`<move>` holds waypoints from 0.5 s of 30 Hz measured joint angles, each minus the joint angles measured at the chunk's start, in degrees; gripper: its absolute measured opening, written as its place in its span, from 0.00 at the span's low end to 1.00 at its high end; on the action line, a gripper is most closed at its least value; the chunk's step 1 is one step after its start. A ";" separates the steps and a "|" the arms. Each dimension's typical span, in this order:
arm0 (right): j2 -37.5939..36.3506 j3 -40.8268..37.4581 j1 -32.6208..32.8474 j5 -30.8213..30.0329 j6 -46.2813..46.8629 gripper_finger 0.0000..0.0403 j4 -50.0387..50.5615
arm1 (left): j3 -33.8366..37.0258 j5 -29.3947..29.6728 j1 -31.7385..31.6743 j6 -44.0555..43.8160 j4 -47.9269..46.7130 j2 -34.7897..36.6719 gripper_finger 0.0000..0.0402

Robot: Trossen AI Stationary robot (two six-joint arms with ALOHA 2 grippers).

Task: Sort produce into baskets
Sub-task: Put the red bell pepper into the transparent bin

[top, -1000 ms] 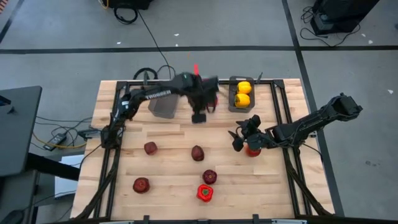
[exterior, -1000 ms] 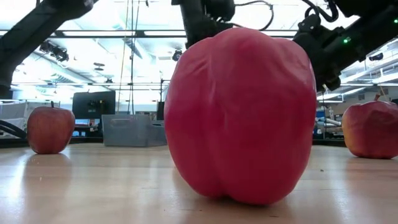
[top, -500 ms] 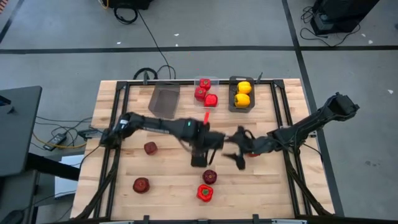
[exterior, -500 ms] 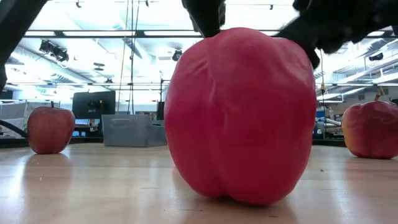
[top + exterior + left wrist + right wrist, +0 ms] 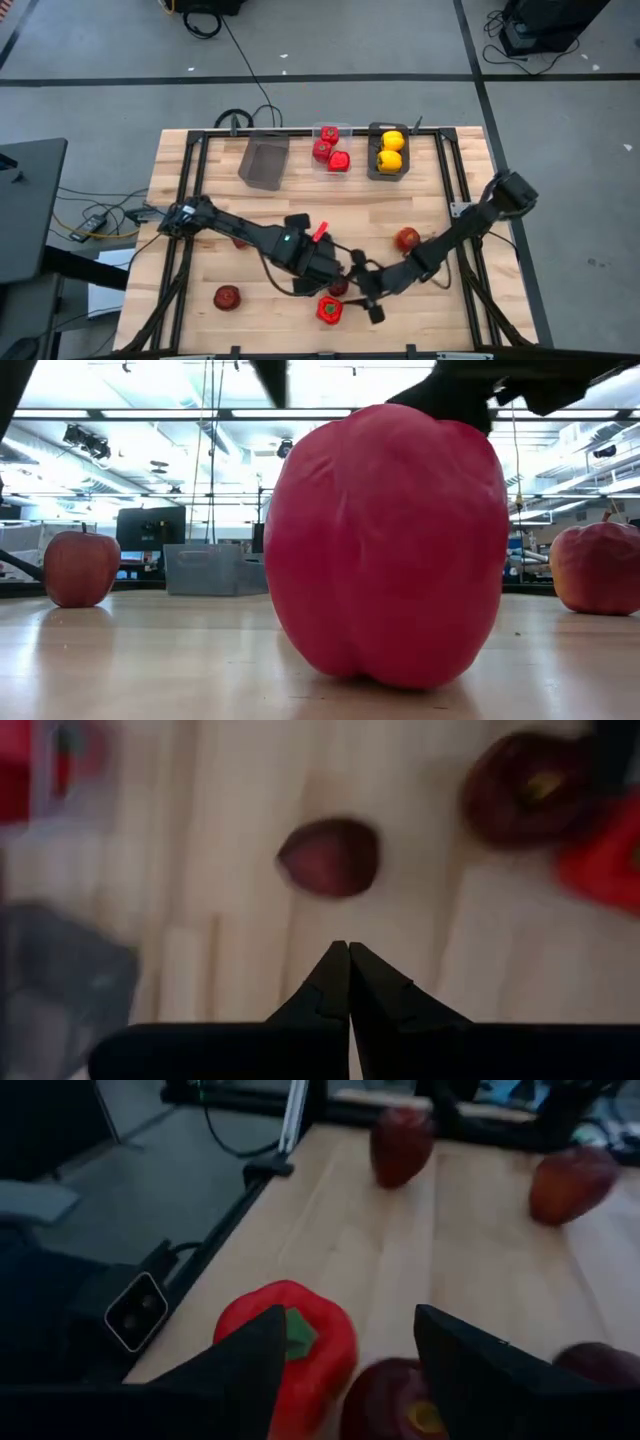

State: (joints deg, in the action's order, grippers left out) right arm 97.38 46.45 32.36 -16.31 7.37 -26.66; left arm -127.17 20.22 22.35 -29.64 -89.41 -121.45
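Right gripper (image 5: 345, 1370): fingers spread, poised over a maroon apple (image 5: 395, 1400) beside the red pepper (image 5: 290, 1345) at the table's near edge. Advice: centre on one fruit only before closing. Left gripper (image 5: 348, 965): closed, empty, nearby.

The table (image 5: 430, 200) has a light wood-plank top inside a black frame (image 5: 190, 180). Grey floor (image 5: 330, 40) surrounds it, marked with dark tape lines (image 5: 470, 45). A black cable (image 5: 240, 65) crosses the floor to the table's far edge. A dark desk (image 5: 25, 210) stands beside the table.
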 joint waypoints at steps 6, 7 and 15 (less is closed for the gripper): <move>4.43 6.35 -0.13 3.91 -0.53 0.52 7.61 | 0.02 3.07 3.56 -6.46 -0.81 2.92 0.01; 4.87 6.87 -0.07 5.09 -0.74 0.51 8.18 | 0.02 3.97 4.18 -8.11 -0.72 3.47 0.01; 5.45 7.99 -0.09 9.63 0.40 0.44 9.06 | -0.02 7.46 6.99 -16.35 -0.55 6.15 0.01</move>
State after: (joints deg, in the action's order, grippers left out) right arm 102.83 54.43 32.27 -6.68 7.77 -17.60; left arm -127.20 27.69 29.34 -45.98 -89.97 -115.30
